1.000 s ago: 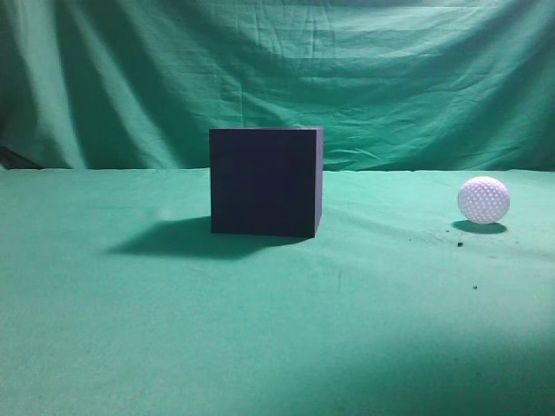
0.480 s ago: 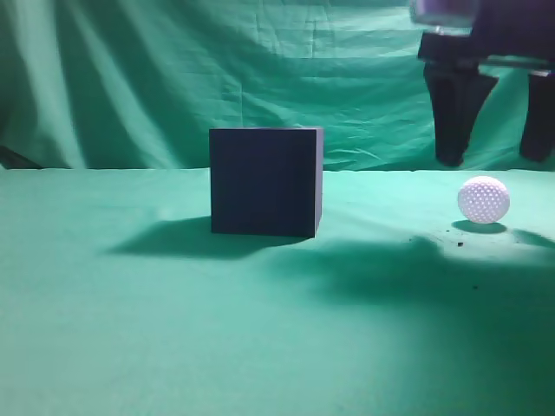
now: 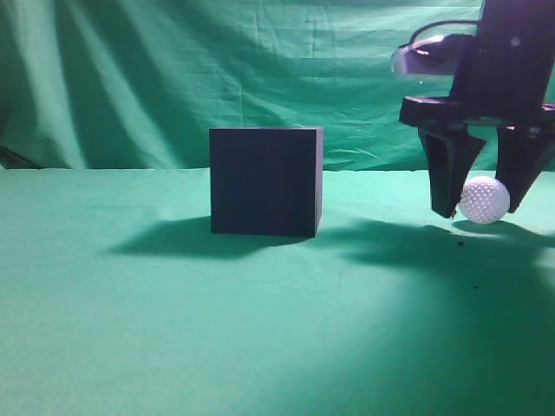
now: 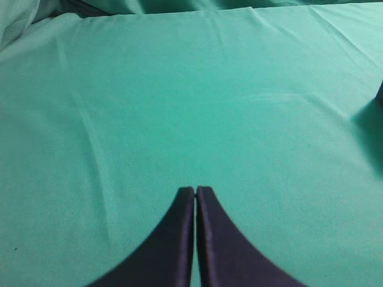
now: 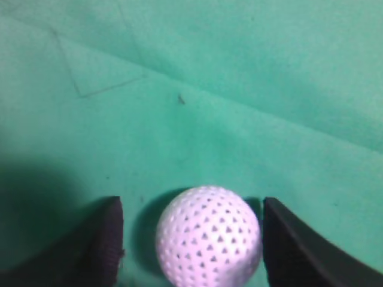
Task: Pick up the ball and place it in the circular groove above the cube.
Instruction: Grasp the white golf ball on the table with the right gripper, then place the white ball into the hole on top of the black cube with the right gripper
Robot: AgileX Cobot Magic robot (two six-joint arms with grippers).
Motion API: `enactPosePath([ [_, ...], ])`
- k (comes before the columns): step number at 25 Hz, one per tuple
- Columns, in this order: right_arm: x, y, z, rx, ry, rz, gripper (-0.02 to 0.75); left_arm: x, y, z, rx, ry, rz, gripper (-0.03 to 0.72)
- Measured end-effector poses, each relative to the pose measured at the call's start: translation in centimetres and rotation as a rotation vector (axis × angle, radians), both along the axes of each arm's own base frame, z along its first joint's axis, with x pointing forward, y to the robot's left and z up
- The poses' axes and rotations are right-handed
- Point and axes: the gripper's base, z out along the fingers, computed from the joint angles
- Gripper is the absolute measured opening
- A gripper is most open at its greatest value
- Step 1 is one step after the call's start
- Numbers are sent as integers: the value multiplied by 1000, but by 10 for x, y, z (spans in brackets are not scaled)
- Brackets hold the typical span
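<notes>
The white dimpled ball (image 3: 484,199) lies on the green cloth at the right. My right gripper (image 3: 482,208) is open and straddles it, one finger on each side, tips near the cloth. In the right wrist view the ball (image 5: 207,236) sits between the two open fingers of the right gripper (image 5: 191,206) with small gaps on both sides. The dark navy cube (image 3: 265,181) stands mid-table, well to the left of the ball; its top face is hidden from view. My left gripper (image 4: 195,190) is shut and empty above bare cloth.
A green cloth (image 3: 173,329) covers the table and hangs as a backdrop. A dark edge at the right border of the left wrist view (image 4: 380,95) is likely the cube. Small dark specks (image 3: 460,243) lie near the ball.
My right gripper has come down from above the ball until its open fingers flank it. The ball and the cube have not moved.
</notes>
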Motion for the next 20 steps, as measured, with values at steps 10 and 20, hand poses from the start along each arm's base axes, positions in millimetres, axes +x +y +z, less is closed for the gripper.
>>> enactPosePath([
  [10,13,6,23,2,21,-10,316,0,0,0,0,0,0,0],
  [20,-5,85,108,99,-167,202,316,0,0,0,0,0,0,0],
])
